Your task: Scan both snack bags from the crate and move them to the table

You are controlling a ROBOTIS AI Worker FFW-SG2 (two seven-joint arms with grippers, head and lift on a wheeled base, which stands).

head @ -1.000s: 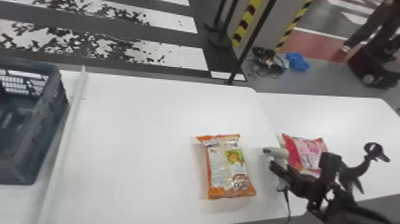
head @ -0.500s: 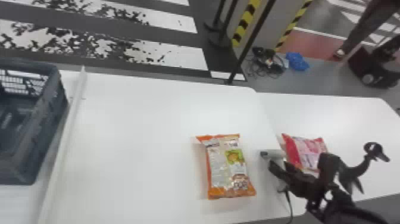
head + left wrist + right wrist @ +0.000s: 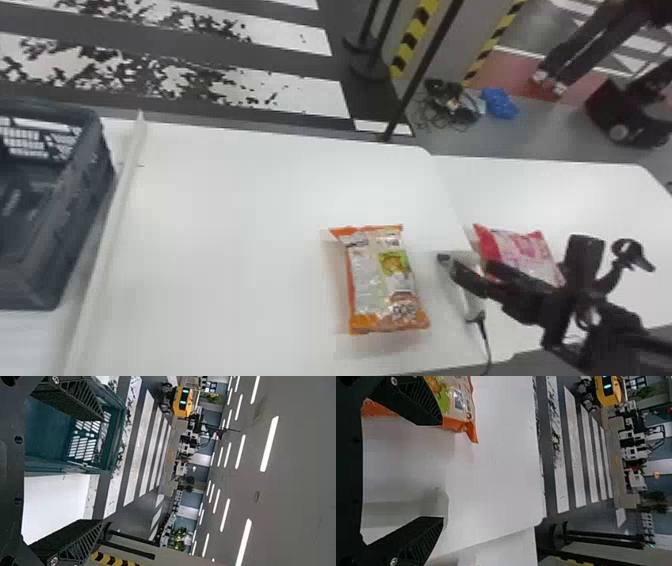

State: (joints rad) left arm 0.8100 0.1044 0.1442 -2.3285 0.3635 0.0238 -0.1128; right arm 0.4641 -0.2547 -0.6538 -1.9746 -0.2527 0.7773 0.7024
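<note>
The left pincer (image 3: pixel 102 470) and right pincer (image 3: pixel 472 270) are wide, the crate (image 3: pixel 90 200) stands by the tabletop's (image 3: pixel 240 235) left edge, the orange bag (image 3: pixel 385 280) near its front right corner, the pink bag (image 3: pixel 522 247) past its right edge.

The orange snack bag (image 3: pixel 382 285) lies flat on the table (image 3: pixel 225 250); at its right, the red-pink bag (image 3: pixel 522 251), partly hidden, seems also flat.

In the head view, the left edge cuts the crate (image 3: pixel 85 200) at nine o'clock; the right gripper (image 3: pixel 472 270) partly hides the scanner (image 3: pixel 471 304) and red bag (image 3: pixel 520 247) toward four.
</note>
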